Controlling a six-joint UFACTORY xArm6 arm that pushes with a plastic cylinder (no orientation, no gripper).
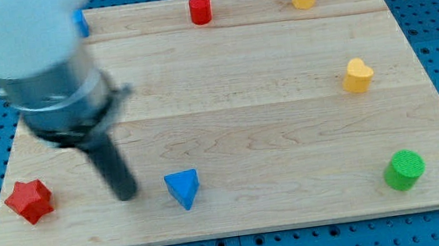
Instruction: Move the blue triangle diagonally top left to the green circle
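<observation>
Between red star (29,201) and blue triangle (183,188): my tip (127,193), near triangle; no jaws; green circle (405,170) far right.

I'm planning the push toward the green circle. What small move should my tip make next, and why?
Probably push rightward into the blue triangle. My tip sits just off its left side, at the same height, not touching. The green circle lies far to the view's right, so contact from the left likely drives the triangle that way.

The arm's upper part was a broad white housing, blurred. Below it sat a grey metallic band, then a black collar with a small lug on its right. From that ran a straight dark rod down to my tip (127,193).
</observation>
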